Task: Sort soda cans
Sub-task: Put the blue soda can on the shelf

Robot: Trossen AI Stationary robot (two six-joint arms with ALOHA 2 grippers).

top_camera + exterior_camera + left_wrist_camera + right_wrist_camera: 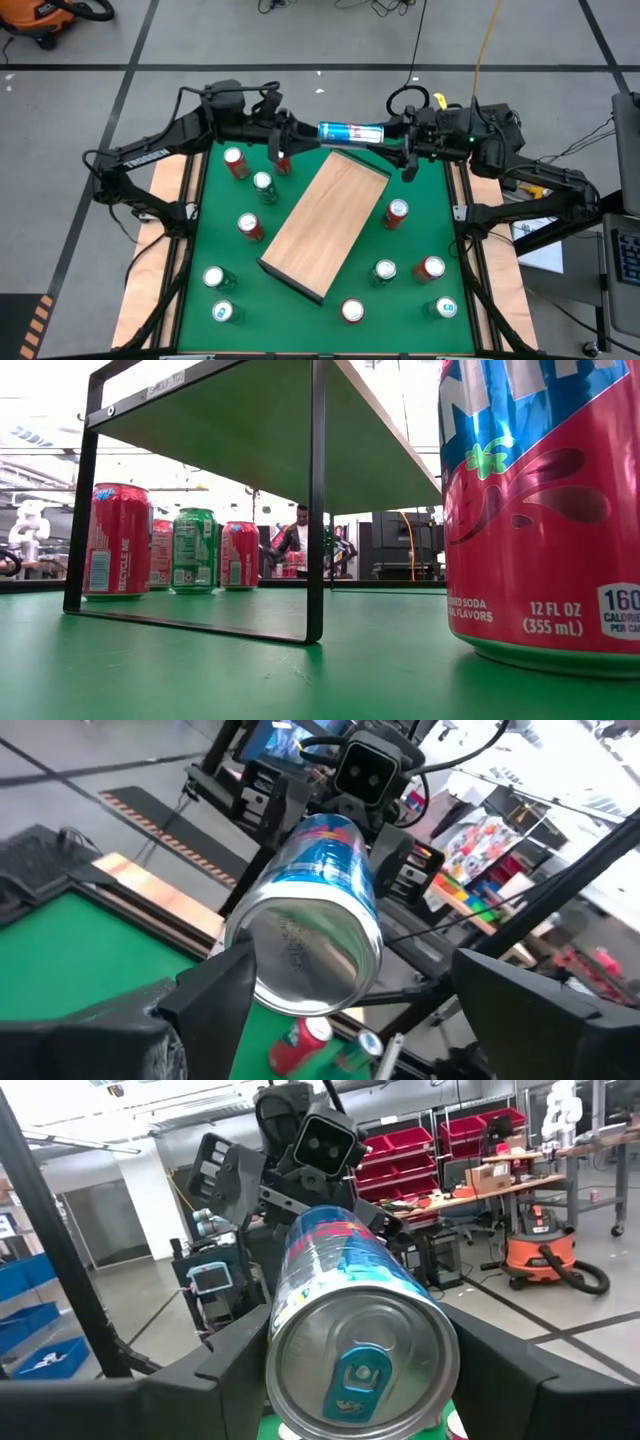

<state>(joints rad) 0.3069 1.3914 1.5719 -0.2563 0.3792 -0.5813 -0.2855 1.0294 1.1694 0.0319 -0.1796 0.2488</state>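
I count one blue can (pixel 351 132) held sideways at 12 o'clock, my right hand (pixel 393 133) gripping it, left hand (pixel 290 131) open; eleven cans stand on the table (pixel 420 240) around one board (pixel 325 226).

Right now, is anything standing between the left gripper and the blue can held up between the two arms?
Nothing visible. The blue can lies sideways in the air, the right gripper shut on one end. The left gripper stands open around the other end, nothing between.
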